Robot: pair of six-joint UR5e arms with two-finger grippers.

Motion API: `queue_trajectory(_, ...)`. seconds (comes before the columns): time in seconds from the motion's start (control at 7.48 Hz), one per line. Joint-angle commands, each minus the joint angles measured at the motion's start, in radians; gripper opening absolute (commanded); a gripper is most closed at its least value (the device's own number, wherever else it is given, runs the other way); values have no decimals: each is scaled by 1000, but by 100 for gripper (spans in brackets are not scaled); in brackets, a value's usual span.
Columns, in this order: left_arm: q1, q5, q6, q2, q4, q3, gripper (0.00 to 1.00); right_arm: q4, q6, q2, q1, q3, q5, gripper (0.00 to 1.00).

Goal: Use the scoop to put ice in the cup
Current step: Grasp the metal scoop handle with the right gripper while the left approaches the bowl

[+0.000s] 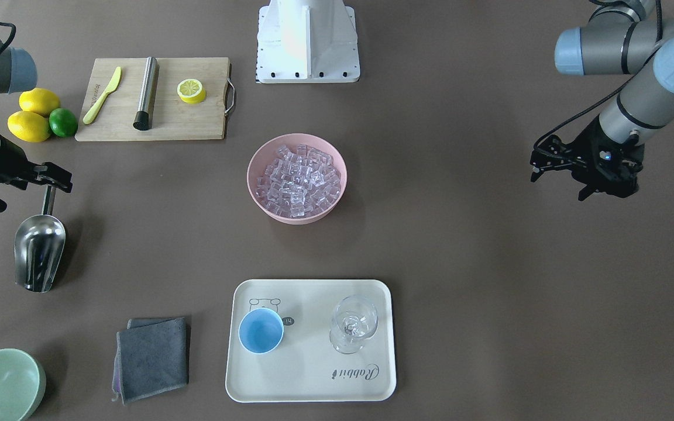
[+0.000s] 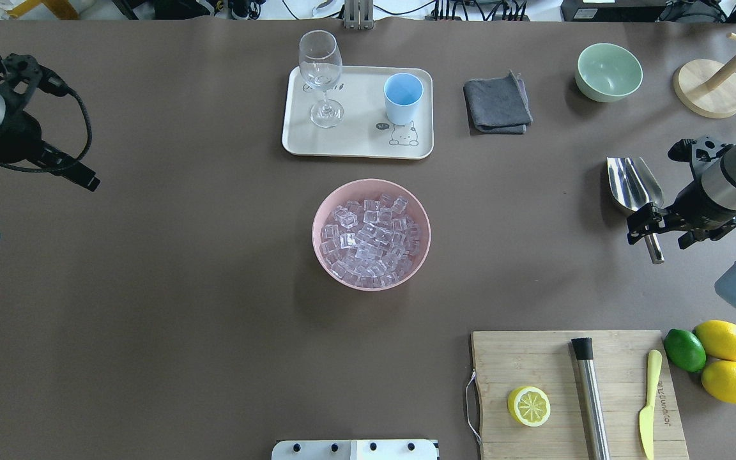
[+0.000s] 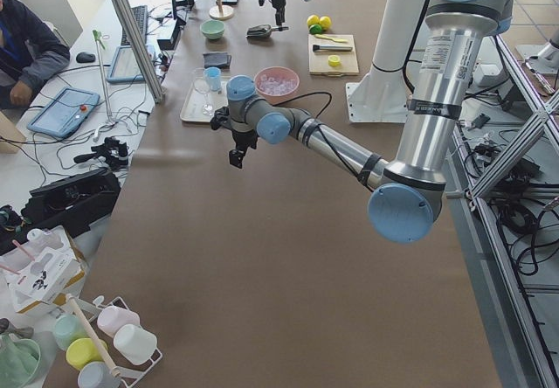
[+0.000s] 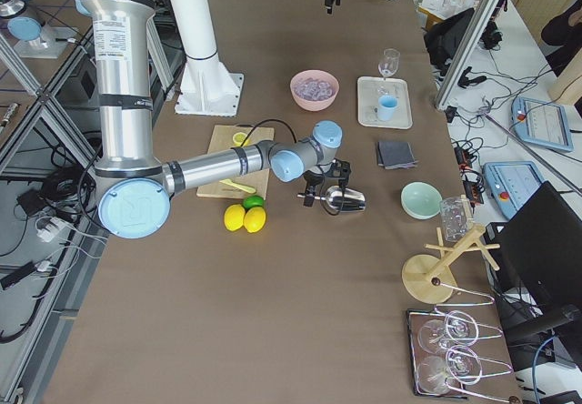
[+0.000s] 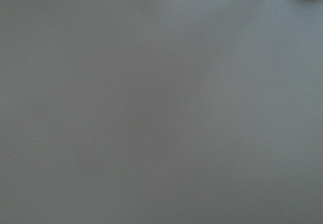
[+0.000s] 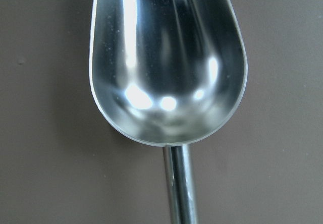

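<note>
while the left gripper point(image 1: 553, 166) hangs with unreadable jaws, right gripper point(image 2: 650, 220) open at scoop point(image 6: 166, 62) handle, trough empty up close

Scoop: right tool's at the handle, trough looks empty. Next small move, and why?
Probably settle the right tool at the handle and close it on the scoop. The right tool sits at the handle, still open. The trough is empty in the right wrist view, all the ice is in the pink bowl, and the cup on the tray holds none.
</note>
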Motion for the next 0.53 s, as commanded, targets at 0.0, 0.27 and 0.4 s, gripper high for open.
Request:
queue_trajectory(0.0,93,10,1,-85,-32,-39,98,0,-54,-1,-22,-28,-35,100)
queue_trajectory(0.27,133,11,4,-104,-113,-48,98,3,-55,8,-24,-55,-43,87)
queue_trajectory(0.4,142,24,5,-109,-138,-59,98,1,-45,21,-25,-56,-44,69)
